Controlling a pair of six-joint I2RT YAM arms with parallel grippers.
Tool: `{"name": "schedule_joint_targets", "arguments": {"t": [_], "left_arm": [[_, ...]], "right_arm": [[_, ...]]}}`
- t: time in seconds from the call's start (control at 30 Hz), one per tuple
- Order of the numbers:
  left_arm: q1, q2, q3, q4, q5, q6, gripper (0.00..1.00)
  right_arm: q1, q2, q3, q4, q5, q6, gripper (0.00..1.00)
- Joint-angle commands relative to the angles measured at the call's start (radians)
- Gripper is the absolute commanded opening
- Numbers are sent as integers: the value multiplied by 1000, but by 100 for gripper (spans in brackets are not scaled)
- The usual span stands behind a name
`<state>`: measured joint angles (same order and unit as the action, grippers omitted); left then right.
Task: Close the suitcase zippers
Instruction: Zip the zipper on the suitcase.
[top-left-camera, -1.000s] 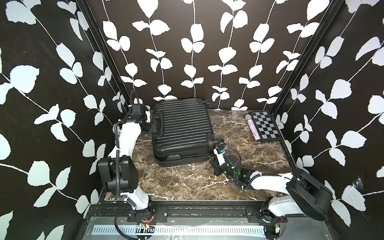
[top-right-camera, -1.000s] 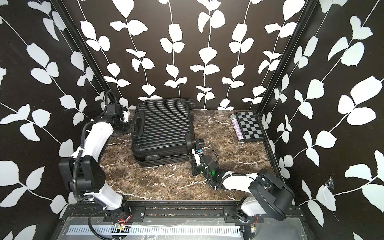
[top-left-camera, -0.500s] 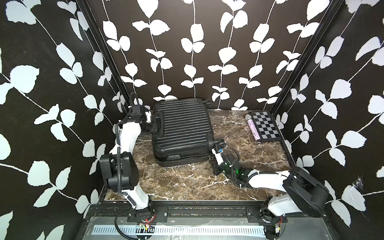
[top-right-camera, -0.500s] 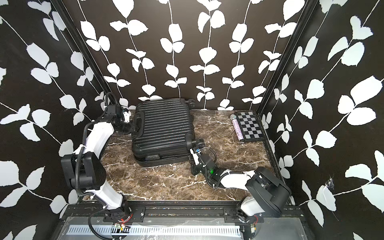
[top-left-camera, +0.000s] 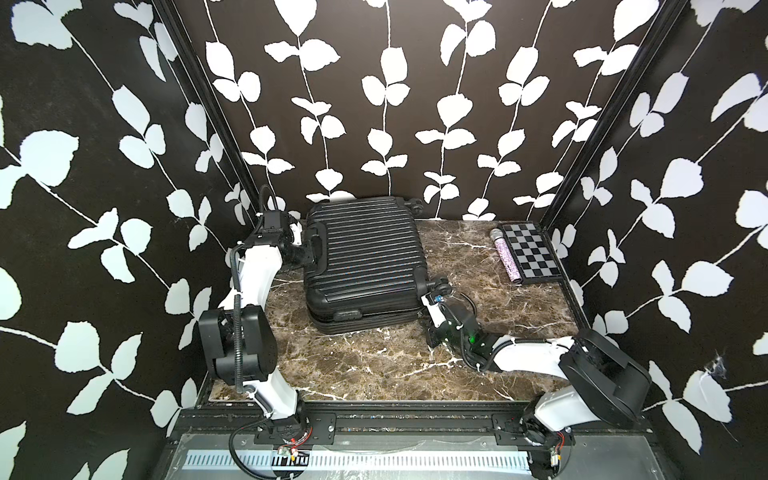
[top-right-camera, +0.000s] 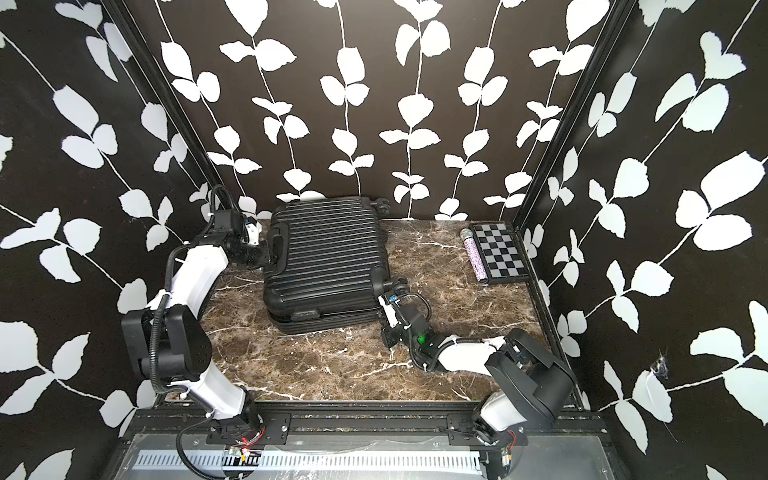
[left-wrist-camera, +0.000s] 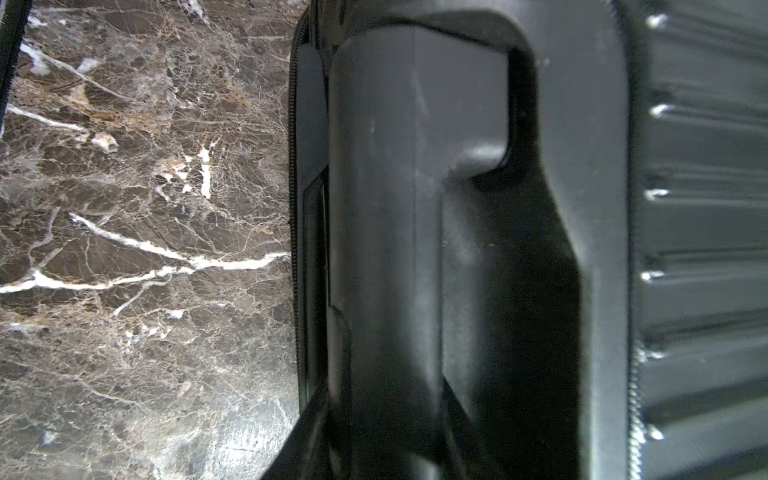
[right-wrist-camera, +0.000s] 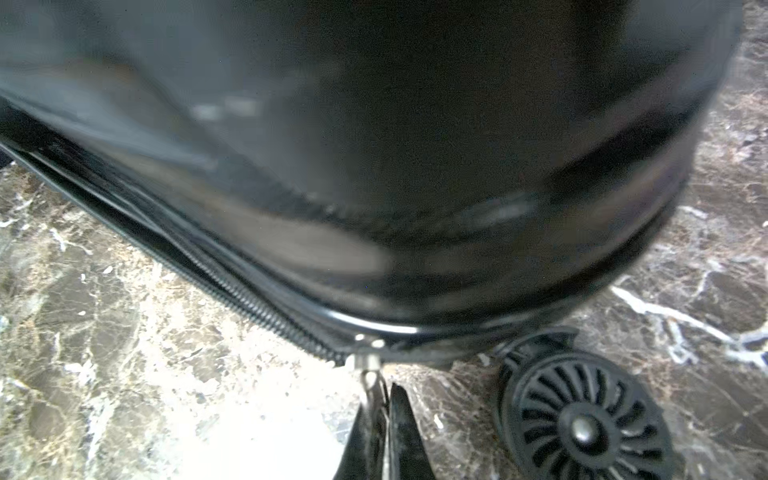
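1. The suitcase (top-left-camera: 361, 257) lies flat at the back left of the marble table (top-left-camera: 374, 365); its near seam gapes.
2. Left gripper (top-left-camera: 309, 254) straddles the handle (left-wrist-camera: 386, 208); clamped or not, I cannot tell.
3. Right gripper (right-wrist-camera: 382, 405) is pinched shut on the zipper pull (right-wrist-camera: 368, 370) beside the wheel (right-wrist-camera: 582, 428); next, I'd say, drag it steadily along the open zippers (right-wrist-camera: 257, 307).

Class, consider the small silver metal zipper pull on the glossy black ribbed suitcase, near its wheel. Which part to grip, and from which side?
Grip the tab of the zipper pull, coming low over the marble tabletop, straight toward the suitcase. The tab juts outward from the shell, so the right gripper can pinch its flat faces.
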<state>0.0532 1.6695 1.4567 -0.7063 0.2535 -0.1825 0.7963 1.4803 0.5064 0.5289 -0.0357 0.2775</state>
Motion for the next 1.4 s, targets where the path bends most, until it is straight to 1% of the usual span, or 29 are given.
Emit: {"name": "schedule_joint_targets", "arguments": {"t": [0.0,0.33,0.43,0.6,0.77,0.8,0.9,1.0,1.07,1.2,1.37], "left_arm": [[-9,-17,-25,-28,50,21,35],[-8,-18,-21,-33,57,25,34],[-7,-19,-21,-35,56,25,34],[-8,-21,-21,-35,57,25,34],[-8,-19,-22,-35,65,23,34],[-8,-20,-21,-35,66,22,34],[-7,-19,-23,-33,71,21,34],[-7,-19,-26,-34,74,20,34],[-7,-21,-28,-34,75,20,34],[-7,-23,-33,-30,78,13,33],[-8,-35,-57,-13,95,-10,33]], "right_arm": [[-27,20,29,51,21,-16,10],[-34,34,58,70,-54,-33,21],[-34,31,57,81,-77,-38,26],[-34,9,35,113,-91,-60,36],[-37,1,27,136,-94,-72,40],[-37,2,26,166,-92,-71,41],[-43,7,23,195,-100,-72,42],[-52,15,14,249,-123,-61,37],[-58,18,10,281,-143,-53,32],[-60,29,20,289,-165,-51,30],[-61,55,32,280,-132,-43,28]]}}
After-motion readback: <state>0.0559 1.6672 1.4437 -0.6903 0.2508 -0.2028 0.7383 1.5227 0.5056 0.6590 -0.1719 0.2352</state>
